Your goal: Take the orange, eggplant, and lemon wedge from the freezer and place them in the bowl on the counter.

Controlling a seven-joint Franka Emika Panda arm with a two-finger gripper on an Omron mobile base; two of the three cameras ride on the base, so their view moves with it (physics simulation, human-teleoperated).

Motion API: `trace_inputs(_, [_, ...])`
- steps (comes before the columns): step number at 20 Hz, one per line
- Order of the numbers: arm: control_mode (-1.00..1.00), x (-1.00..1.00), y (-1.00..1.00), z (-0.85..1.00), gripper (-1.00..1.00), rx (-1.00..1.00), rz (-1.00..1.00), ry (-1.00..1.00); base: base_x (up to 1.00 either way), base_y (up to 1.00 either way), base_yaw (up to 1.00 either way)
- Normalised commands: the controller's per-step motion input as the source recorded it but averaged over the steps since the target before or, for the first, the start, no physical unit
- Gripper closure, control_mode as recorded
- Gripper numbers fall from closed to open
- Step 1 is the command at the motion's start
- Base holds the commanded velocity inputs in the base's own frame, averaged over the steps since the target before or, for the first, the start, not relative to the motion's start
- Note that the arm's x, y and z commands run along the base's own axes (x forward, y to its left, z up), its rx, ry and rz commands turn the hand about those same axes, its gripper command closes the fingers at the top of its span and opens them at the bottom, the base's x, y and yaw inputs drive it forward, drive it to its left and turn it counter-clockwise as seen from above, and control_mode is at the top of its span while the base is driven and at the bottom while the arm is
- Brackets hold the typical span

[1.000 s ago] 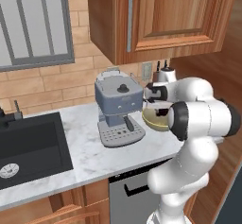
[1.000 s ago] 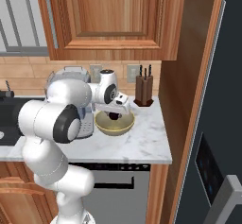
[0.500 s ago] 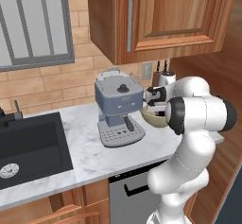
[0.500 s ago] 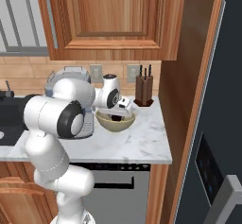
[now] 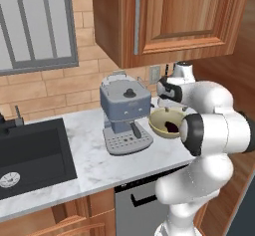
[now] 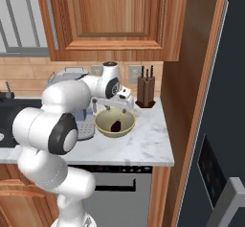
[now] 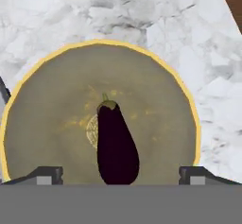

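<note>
The fingers [image 7: 121,173] stand wide apart, one dark tip at each lower corner of the hand view, and grip nothing. They hang directly above the bowl [image 7: 52,100], looking straight down into it. Between the two tips, on the bowl's floor, lies the eggplant [image 7: 116,145], dark purple and nearly black, its small greenish stem end pointing away from the fingers; it lies free, touched by neither tip.

From the right base view the fingers [image 6: 114,107] sit just over the rear rim of the bowl [image 6: 101,123], and the eggplant [image 6: 116,124] shows as a dark lump near the bowl's middle. The left base view gives the same bowl [image 5: 158,125] with the eggplant [image 5: 172,126] inside, partly behind the arm's elbow.

The bowl stands on the marble worktop [image 6: 143,147], just beside a blue-grey coffee machine [image 5: 124,113]. A knife block [image 6: 146,91] stands against the back wall, apart from the bowl. The dark freezer [image 6: 215,125] rises at the right of the worktop, past a wooden panel.
</note>
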Motion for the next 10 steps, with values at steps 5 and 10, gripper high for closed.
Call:
trace_inputs(5, [-1.0, -0.85, 0.03, 0.96, -1.0, 0.07, 0.0, 0.0, 0.0, 0.0, 0.0])
trace_inputs(10, [-1.0, -1.0, 0.0, 0.18, -1.0, 0.01, 0.0, -0.06, 0.0, 0.0, 0.0])
